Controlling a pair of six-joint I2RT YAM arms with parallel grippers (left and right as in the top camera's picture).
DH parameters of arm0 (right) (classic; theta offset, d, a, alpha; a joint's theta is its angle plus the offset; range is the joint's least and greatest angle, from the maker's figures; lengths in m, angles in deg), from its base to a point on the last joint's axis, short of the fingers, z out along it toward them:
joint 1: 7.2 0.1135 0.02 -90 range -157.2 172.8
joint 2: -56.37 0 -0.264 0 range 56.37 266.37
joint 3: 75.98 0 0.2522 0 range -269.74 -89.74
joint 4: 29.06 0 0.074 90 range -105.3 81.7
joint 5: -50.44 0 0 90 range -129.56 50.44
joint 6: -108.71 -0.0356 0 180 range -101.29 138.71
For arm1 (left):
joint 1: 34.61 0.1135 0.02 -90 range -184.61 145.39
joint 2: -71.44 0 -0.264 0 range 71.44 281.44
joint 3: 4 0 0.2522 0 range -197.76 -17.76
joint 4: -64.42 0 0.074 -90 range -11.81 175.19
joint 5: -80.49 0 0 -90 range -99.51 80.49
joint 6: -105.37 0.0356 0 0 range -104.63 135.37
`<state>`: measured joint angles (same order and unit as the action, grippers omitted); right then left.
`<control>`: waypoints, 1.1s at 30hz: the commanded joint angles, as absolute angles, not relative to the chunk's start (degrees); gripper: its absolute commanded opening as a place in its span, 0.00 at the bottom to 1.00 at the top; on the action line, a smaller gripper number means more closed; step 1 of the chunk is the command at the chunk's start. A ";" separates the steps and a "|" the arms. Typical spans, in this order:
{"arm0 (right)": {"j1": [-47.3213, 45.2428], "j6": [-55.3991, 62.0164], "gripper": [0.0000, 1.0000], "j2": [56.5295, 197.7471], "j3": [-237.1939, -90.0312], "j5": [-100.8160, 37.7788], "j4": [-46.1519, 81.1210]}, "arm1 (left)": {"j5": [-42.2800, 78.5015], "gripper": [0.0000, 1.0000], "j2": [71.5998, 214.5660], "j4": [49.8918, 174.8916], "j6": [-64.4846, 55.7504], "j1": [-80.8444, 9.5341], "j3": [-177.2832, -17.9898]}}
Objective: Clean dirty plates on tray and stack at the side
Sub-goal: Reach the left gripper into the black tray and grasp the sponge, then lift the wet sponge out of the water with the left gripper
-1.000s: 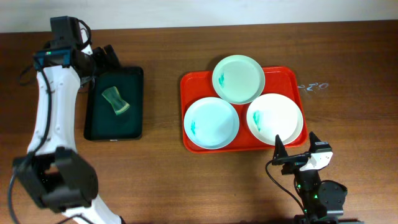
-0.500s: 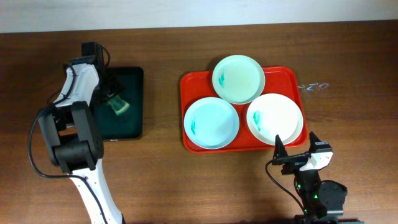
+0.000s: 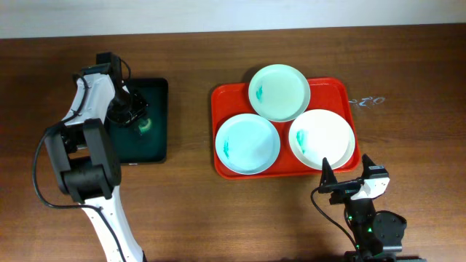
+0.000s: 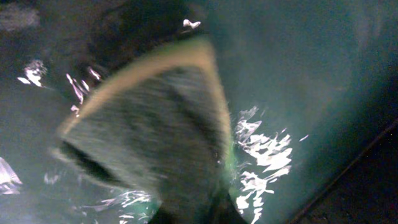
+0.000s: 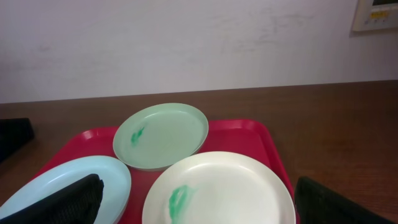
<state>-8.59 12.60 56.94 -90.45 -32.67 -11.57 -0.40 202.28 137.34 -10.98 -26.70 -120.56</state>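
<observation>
Three plates lie on the red tray (image 3: 221, 98): a mint green one (image 3: 279, 92) at the back, a pale blue one (image 3: 247, 143) front left and a white one (image 3: 322, 138) front right, each with a teal smear. My left gripper (image 3: 138, 120) is down in the black tray (image 3: 156, 145), shut on the green sponge (image 3: 145, 126). In the left wrist view the blurred sponge (image 4: 155, 124) fills the middle. My right gripper (image 3: 346, 169) stands open just in front of the red tray, its fingers apart over the white plate (image 5: 224, 186) with nothing between them.
The black tray's floor shines wet (image 4: 267, 162). Brown wooden table (image 3: 189, 218) surrounds both trays. A white scribble (image 3: 366, 102) marks the wood right of the red tray. A pale wall (image 5: 186, 43) runs along the far edge.
The left arm has come down into the black tray and its gripper has shut on the sponge, squeezing it. The right arm and the plates have not moved.
</observation>
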 commanded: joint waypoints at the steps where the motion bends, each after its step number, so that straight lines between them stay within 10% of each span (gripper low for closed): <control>1: -8.22 12.49 0.98 56.55 -90.05 -32.93 -11.40 | 1.06 0.59 203.22 137.45 -10.94 -26.73 -120.56; 2: -8.22 12.49 0.98 56.55 -90.05 -32.93 -11.40 | 1.08 0.99 203.22 137.69 -10.91 -26.73 -120.56; 7: -8.22 12.49 0.98 56.55 -90.05 -32.95 -11.40 | 1.67 0.98 203.22 143.33 -10.91 -26.73 -120.56; 12: -8.22 12.49 0.98 56.55 -90.05 -32.95 -11.40 | 1.43 0.11 203.22 142.74 -10.91 -26.70 -120.56; 15: -8.22 12.49 0.98 56.55 -90.05 -32.95 -11.40 | -3.94 0.02 203.22 142.04 -10.91 -26.70 -120.56; 16: -8.22 12.49 0.98 56.55 -90.05 -32.93 -11.40 | -6.70 0.76 203.22 141.82 -10.87 -26.66 -120.56; 17: -8.22 12.49 0.98 56.55 -90.05 -32.93 -11.40 | -9.10 0.99 203.22 141.36 -10.67 -26.66 -120.56; 19: -8.22 12.49 0.98 56.55 -90.05 -32.93 -11.40 | -11.44 0.99 203.22 140.12 -10.69 -26.66 -120.56; 21: -8.22 12.49 0.98 56.55 -90.05 -32.93 -11.40 | -11.42 0.75 203.22 139.72 -10.72 -26.66 -120.56; 22: -8.22 12.49 0.98 56.55 -90.05 -32.93 -11.40 | -11.42 0.25 203.22 139.75 -10.72 -26.66 -120.56; 23: -8.22 12.49 0.98 56.55 -90.05 -32.95 -11.40 | -11.42 0.00 203.22 139.75 -10.72 -26.66 -120.56; 25: -8.22 12.49 0.98 56.55 -90.05 -32.93 -11.40 | -11.44 0.00 203.22 139.55 -10.72 -26.66 -120.56; 26: -8.22 12.49 0.98 56.55 -90.05 -32.93 -11.40 | -11.44 0.19 203.22 138.85 -10.69 -26.66 -120.56; 28: -8.22 12.49 0.98 56.55 -90.05 -32.95 -11.40 | -11.46 0.99 203.22 136.69 -10.69 -26.66 -120.56; 33: -8.22 12.49 0.98 56.55 -90.05 -32.95 -11.40 | -11.66 1.00 203.22 129.43 -2.74 -26.66 -120.56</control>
<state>-8.59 12.66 56.94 -90.45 -32.67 -11.60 -10.65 202.28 131.00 -7.22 -26.81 -120.72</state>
